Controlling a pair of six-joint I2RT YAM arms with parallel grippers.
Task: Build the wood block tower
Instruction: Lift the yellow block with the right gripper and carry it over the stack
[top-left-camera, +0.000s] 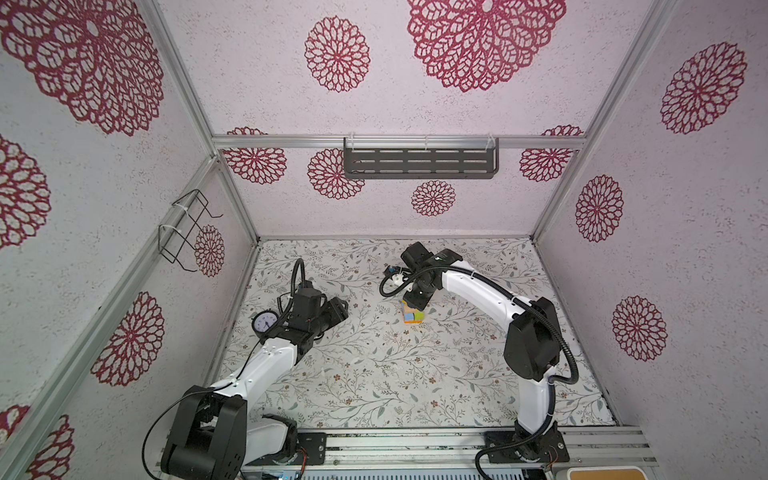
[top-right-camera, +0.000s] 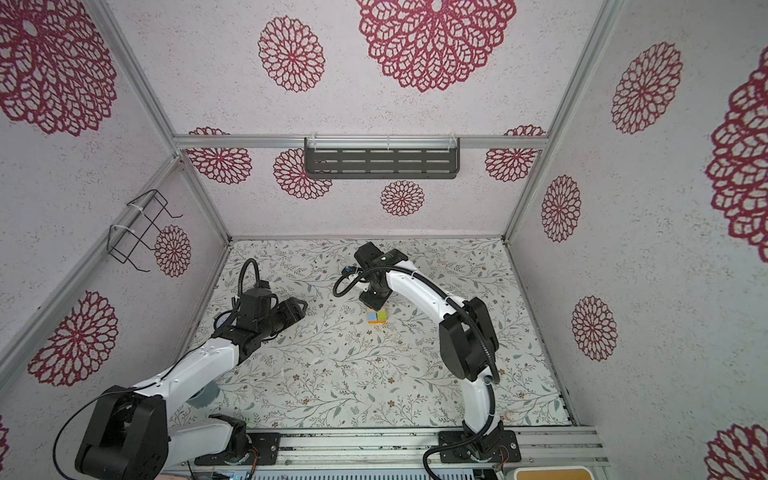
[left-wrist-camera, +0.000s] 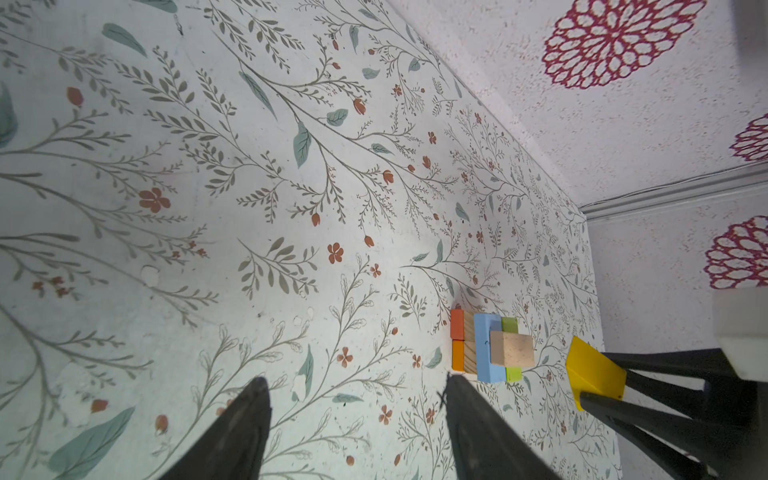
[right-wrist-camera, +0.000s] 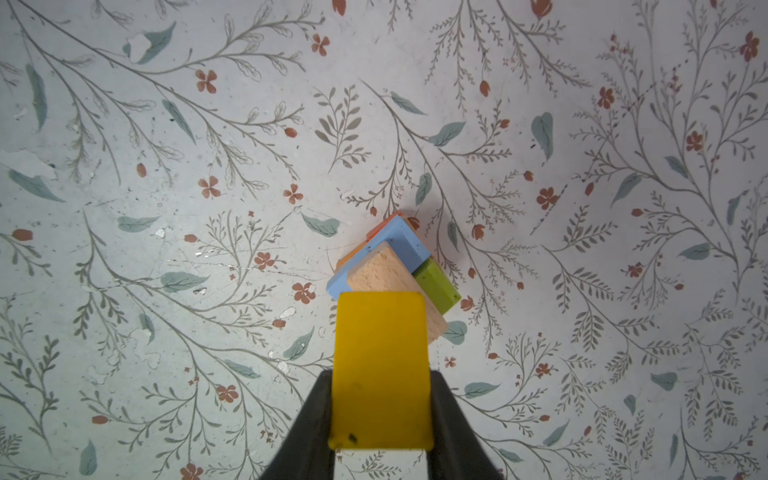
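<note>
On the tabletop (top-left-camera: 374, 382), near the middle, stands the tower (top-left-camera: 412, 318): orange base, blue and green, tan block (left-wrist-camera: 513, 350) on top. My right hand (right-wrist-camera: 380, 374) grips the yellow block (right-wrist-camera: 381, 340) by its sides just above the tan, not touching, underside free to seat. My left hand (left-wrist-camera: 355, 378) hangs wide open, empty, well clear.

I'm driving what reads as a robotics lab test cell, not a home. Alu-profile frame (top-left-camera: 282, 142) boxed in w/ wallpapered panels (top-left-camera: 257, 75). Floral-print table (top-left-camera: 374, 374). Left arm (top-left-camera: 257, 370) and right arm (top-left-camera: 478, 291) bolted to a slotted rail (top-left-camera: 415, 446) at the front edge. Slotted metal shelf (top-left-camera: 419, 162) zip-tied to the crossbar, wire rack (top-left-camera: 185, 230) on a side post. Round dial (top-left-camera: 266, 322) is prob. a clock, too small to be sure.
</note>
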